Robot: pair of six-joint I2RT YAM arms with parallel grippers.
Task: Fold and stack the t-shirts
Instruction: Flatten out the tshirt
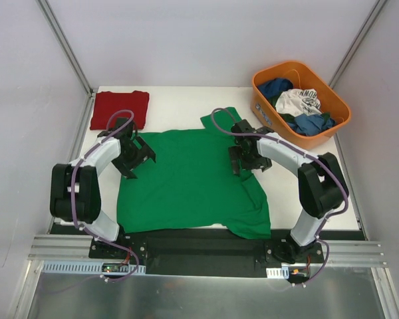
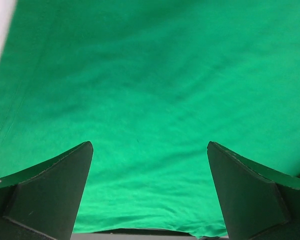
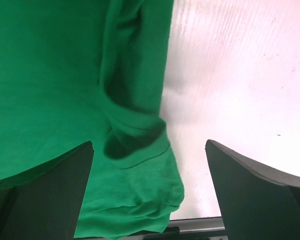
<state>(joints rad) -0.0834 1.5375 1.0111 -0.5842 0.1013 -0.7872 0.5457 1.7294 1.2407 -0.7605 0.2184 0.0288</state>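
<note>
**Green shirt spread flat, both claws wide open above it**

The green t-shirt (image 1: 193, 179) lies spread across the middle of the white table (image 1: 179, 100), its near hem reaching the table's front edge. Its collar cannot be made out, and one sleeve sticks out at the far right. In the right wrist view the shirt's edge is doubled over in a dark crease beside bare table. The red t-shirt (image 1: 120, 108) lies folded in the far left corner, well apart from the green one.

An orange basket (image 1: 299, 100) at the far right holds blue garments (image 1: 276, 86) and a white garment (image 1: 298, 101) with dark lettering too small to read. A pale label on the basket's side is also unreadable.

Both arms bend inward at the elbow. The left claw (image 1: 138, 159) hangs over the shirt's left edge and the right claw (image 1: 245, 161) over its right shoulder. Each has its jaws spread wide and holds nothing.
</note>
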